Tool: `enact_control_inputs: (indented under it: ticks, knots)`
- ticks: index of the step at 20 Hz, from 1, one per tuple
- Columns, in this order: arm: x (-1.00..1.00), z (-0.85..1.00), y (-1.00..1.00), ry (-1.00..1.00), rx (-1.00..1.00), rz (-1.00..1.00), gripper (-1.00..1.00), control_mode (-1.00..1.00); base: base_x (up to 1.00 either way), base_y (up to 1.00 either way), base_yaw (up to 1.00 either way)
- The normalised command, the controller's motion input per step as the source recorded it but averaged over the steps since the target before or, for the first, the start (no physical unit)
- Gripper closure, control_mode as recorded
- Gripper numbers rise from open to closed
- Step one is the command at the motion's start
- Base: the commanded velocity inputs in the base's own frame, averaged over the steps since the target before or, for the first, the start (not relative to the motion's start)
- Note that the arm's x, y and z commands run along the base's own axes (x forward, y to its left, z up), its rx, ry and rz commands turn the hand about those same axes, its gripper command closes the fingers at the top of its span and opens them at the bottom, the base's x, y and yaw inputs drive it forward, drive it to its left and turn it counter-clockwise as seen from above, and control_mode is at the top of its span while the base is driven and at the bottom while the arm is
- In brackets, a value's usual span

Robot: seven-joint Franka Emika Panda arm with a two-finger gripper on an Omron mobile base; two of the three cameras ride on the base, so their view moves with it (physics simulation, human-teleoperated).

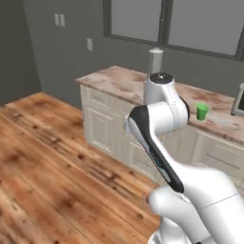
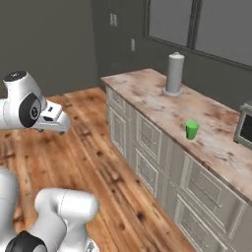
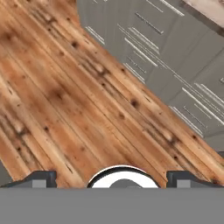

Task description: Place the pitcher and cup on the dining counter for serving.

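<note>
The cup (image 1: 202, 112) is a small bright-green tumbler standing upright on a marble counter (image 1: 119, 81), near its front edge. In the right base view the cup (image 2: 191, 130) stands well to the right of my arm. My gripper (image 3: 112, 179) is open, its two dark fingertips (image 3: 41, 179) wide apart with nothing between them. It points down at the wood floor in front of the cabinets, far from the cup. The pitcher and the dining counter are out of view.
A tall grey cylinder (image 2: 174, 74) stands at the back of the marble counter (image 2: 147, 93), and a toaster oven (image 2: 244, 125) sits at its right end. Cream panelled cabinets (image 3: 153, 48) run below. Wood floor (image 1: 47, 157) spreads to the left.
</note>
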Motion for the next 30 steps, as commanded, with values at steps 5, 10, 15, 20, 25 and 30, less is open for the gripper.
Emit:
enact_control_inputs:
  ticks: [5,10,15,20,25,30]
  knots:
    - [0.00,0.00,0.00,0.00,0.00,0.00,-1.00,1.00,0.42,-0.18,-0.71]
    - [0.00,0.00,0.00,0.00,0.00,0.00,-1.00,1.00,0.72,0.20,-0.70]
    - [0.00,0.00,0.00,0.00,0.00,0.00,-1.00,1.00,0.84,0.48,-0.68]
    - [0.00,0.00,0.00,0.00,0.00,0.00,-1.00,1.00,0.95,0.54,-0.58]
    - [0.00,0.00,0.00,0.00,0.00,0.00,-1.00,1.00,0.61,0.11,-0.22]
    - [0.34,-0.31,0.06,0.00,-0.01,0.00,-1.00,-1.00,0.07,0.00,0.00]
